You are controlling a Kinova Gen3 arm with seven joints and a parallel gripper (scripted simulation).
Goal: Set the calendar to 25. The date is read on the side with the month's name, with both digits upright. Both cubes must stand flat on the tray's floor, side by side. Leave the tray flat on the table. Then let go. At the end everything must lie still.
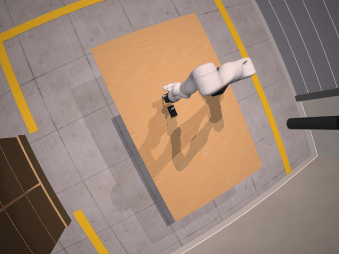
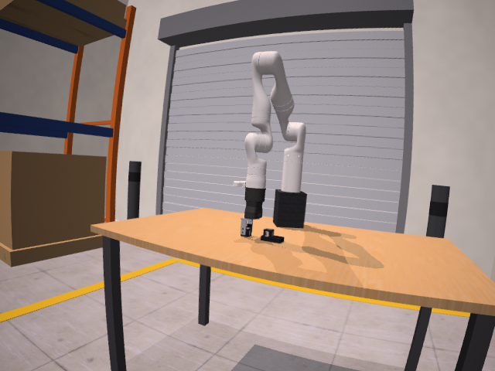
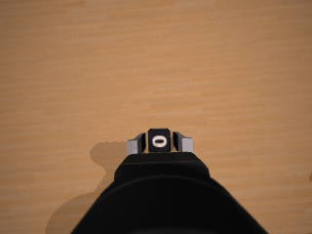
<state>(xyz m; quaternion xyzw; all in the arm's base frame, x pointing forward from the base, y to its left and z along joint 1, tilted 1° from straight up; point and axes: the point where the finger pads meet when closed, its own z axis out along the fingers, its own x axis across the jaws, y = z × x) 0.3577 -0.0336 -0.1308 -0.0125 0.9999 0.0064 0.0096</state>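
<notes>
The black tray [image 1: 173, 113] [image 2: 276, 239] lies flat on the table. One black cube [image 2: 267, 233] stands in the tray's left part in the exterior view, with a white 3 on the side facing that camera. The rest of the tray is empty. The other black cube [image 3: 159, 140] appears to rest on the table beside the tray, with a white 0 facing up. My gripper [image 3: 159, 138] [image 2: 246, 232] is open around this cube, with a narrow gap on each side in the wrist view. Its side digits are not readable. The month's name is not readable.
The wooden table [image 1: 153, 54] [image 2: 179, 231] carries the tray, the loose cube and the arm's black base [image 2: 289, 209]. The tray is close beside the gripper, on its right in the exterior view. The arm's shadows fall across the table.
</notes>
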